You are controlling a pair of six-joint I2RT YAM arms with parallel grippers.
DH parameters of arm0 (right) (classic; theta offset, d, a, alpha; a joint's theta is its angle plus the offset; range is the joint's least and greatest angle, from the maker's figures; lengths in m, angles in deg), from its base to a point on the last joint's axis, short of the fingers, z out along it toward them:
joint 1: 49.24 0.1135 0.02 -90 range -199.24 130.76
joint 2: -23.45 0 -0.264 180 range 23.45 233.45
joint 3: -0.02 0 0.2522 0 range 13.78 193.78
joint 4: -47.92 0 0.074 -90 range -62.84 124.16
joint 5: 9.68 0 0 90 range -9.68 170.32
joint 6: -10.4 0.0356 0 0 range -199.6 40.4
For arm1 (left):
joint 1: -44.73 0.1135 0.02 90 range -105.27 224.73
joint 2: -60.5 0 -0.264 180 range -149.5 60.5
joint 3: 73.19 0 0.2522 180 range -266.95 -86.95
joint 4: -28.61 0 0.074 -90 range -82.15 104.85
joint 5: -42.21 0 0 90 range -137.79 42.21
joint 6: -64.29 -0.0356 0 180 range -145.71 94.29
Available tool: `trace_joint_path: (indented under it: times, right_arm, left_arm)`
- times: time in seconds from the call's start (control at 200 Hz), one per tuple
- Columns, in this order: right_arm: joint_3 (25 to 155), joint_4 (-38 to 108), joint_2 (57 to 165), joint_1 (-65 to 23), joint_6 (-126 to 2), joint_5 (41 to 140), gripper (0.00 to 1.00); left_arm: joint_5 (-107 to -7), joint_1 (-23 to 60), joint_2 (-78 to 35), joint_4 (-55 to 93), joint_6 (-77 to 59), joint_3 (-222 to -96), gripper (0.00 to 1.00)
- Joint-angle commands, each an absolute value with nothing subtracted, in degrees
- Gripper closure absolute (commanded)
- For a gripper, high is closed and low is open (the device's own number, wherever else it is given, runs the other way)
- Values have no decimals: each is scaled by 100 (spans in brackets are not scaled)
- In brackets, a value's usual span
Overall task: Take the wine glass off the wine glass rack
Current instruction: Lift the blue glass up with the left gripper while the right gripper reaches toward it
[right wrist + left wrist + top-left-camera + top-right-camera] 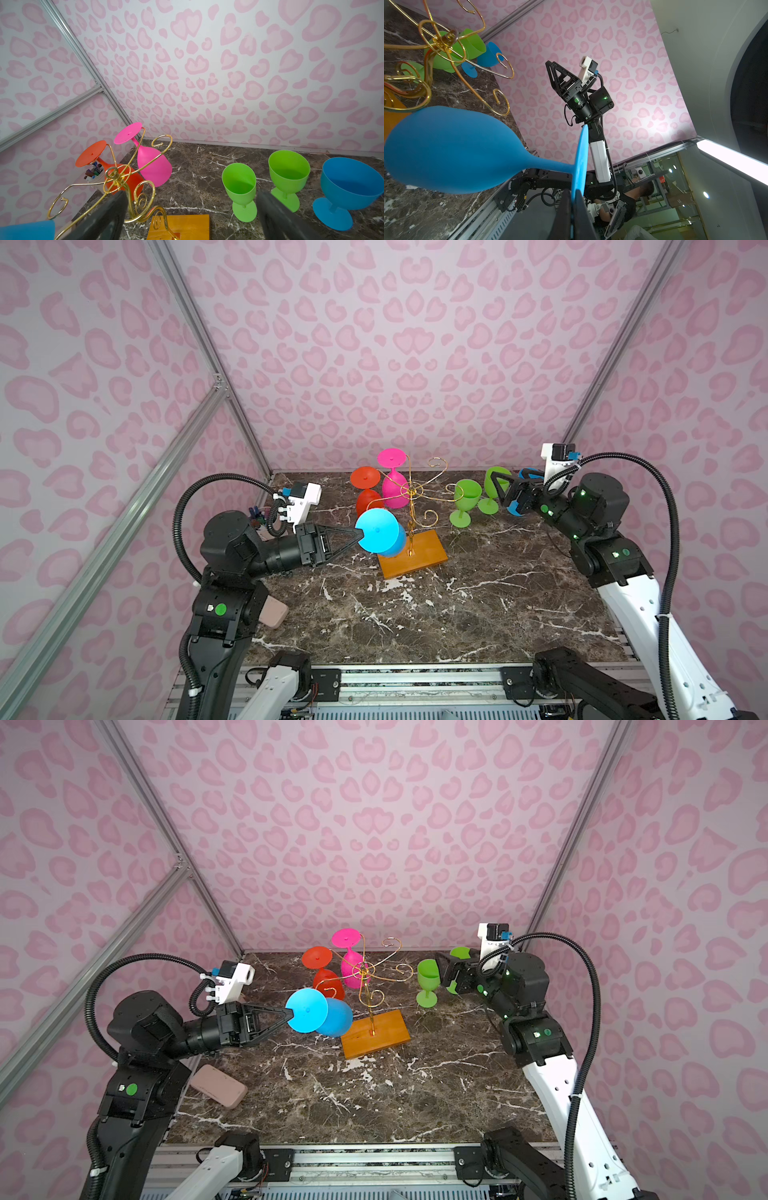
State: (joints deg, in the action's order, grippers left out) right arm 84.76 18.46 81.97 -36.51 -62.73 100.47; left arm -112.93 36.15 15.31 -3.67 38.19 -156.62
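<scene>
My left gripper [360,534] [291,1014] [573,192] is shut on the rim of the foot of a blue wine glass [378,531] [308,1010] [452,149]. The glass is tilted, bowl toward the wine glass rack [411,491] [363,969] [444,39] [116,176]. In the left wrist view no wire shows round its stem. A pink glass [394,487] [153,164] and an orange-red glass [365,479] [91,153] hang upside down on the rack's arms. My right gripper [498,489] [446,969] [191,195] stands open and empty to the right of the rack.
Two green goblets [467,495] [240,182] [288,168] and a blue goblet [351,182] stand upright at the back right, by my right gripper. The rack's wooden base [415,553] lies mid-table. A pink case [218,1085] lies at the left edge. A pen cup [93,172] stands back left.
</scene>
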Motion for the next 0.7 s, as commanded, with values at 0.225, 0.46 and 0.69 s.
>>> trace_joint_path:
  times: [0.225, 0.46, 0.69]
  right_arm:
    - [8789, 2498, 8296, -3118, -7140, 10841, 4]
    - [8774, 3072, 8328, -2374, -8154, 11349, 4]
    - [8946, 3455, 8617, -1564, -9286, 11221, 3]
  left_arm:
    - [-11244, 3605, 1246, 1084, 4493, -16314, 96]
    - [-10971, 3559, 604, 1255, 4575, -16935, 96]
    - [-10907, 3504, -107, 2181, 5231, -17177, 96]
